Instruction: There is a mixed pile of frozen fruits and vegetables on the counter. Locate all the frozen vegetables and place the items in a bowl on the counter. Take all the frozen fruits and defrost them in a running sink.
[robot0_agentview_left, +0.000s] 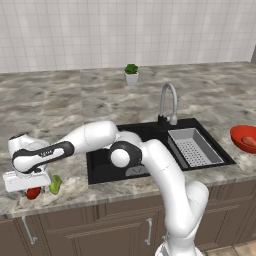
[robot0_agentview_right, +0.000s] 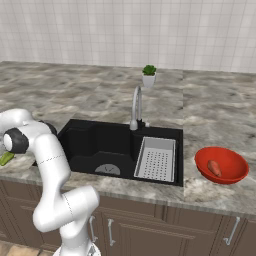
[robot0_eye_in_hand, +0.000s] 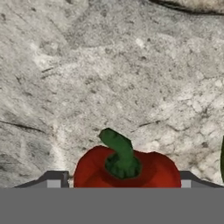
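Observation:
My gripper (robot0_agentview_left: 30, 189) hangs low over the counter (robot0_agentview_left: 60, 110) at the far left, near the front edge. A glossy red vegetable with a green stem (robot0_eye_in_hand: 127, 168) sits between its two fingertips (robot0_eye_in_hand: 53, 180), which stand open, close on either side of it. That same red piece (robot0_agentview_left: 33, 193) peeks out under the hand. A yellow-green fruit (robot0_agentview_left: 55, 185) lies just to its right, also seen as a yellow-green fruit (robot0_agentview_right: 5, 158) at the left edge. The red bowl (robot0_agentview_right: 222, 150) at the right holds an orange carrot-like piece (robot0_agentview_right: 214, 168). The black sink (robot0_agentview_left: 145, 134) lies in the middle.
A curved steel faucet (robot0_agentview_left: 167, 102) rises behind the sink, and a grey perforated rack (robot0_agentview_left: 195, 147) fills its right half. A small potted plant (robot0_agentview_left: 131, 73) stands at the back. My white arm stretches over the sink's left part. Dark cabinets run below the counter.

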